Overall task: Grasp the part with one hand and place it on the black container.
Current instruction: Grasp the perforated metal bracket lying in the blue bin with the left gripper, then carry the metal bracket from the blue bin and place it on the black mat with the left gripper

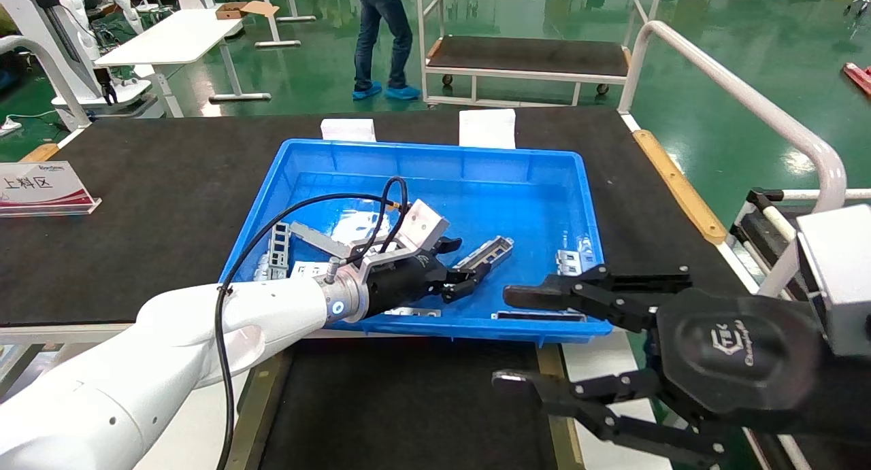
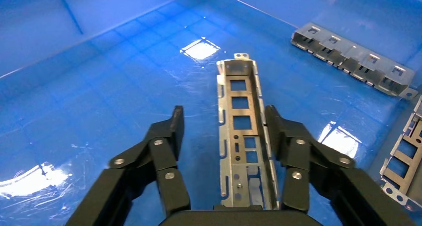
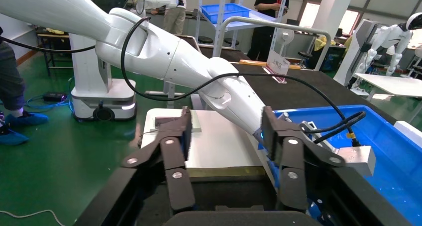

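- The left pincer [image 1: 469, 273] is down inside the blue plastic bin [image 1: 435, 158], reaching in over its near wall, black fingers spread wide.
- From the left wrist view, the narrow silver-grey metal channel part [image 2: 242, 131] lies on the bin floor right between those fingers [image 2: 171, 136], lengthwise along the pincer's axis, open side up, its row of rectangular cut-outs plain to see.
- The finger on one side sits just against the part's side wall; the other finger stands clearly apart from it (so released, nothing clamped).
- In the head view the same part [image 1: 486, 252] runs diagonally near the middle of the bin, its near end at the left pincer's tips.
- More metal brackets are scattered in the bin: one multi-slot silver piece [image 2: 354, 59] lies farther out near the bin's wall, another [image 2: 404, 161] just beside the left pincer, and a grey perforated bracket [image 1: 279, 250] sits by the bin's left wall.
- The right pincer [image 1: 507, 341] hangs off to the right, over the bin's near right corner, fingers wide apart and holding nothing.
- The low black container [image 1: 408, 402], edged by olive-yellow strips, sits directly in front of the bin, nearest the robot.
- The bin rests on a wide black surface [image 1: 150, 205], with a small sign [image 1: 41, 188] at its left edge.
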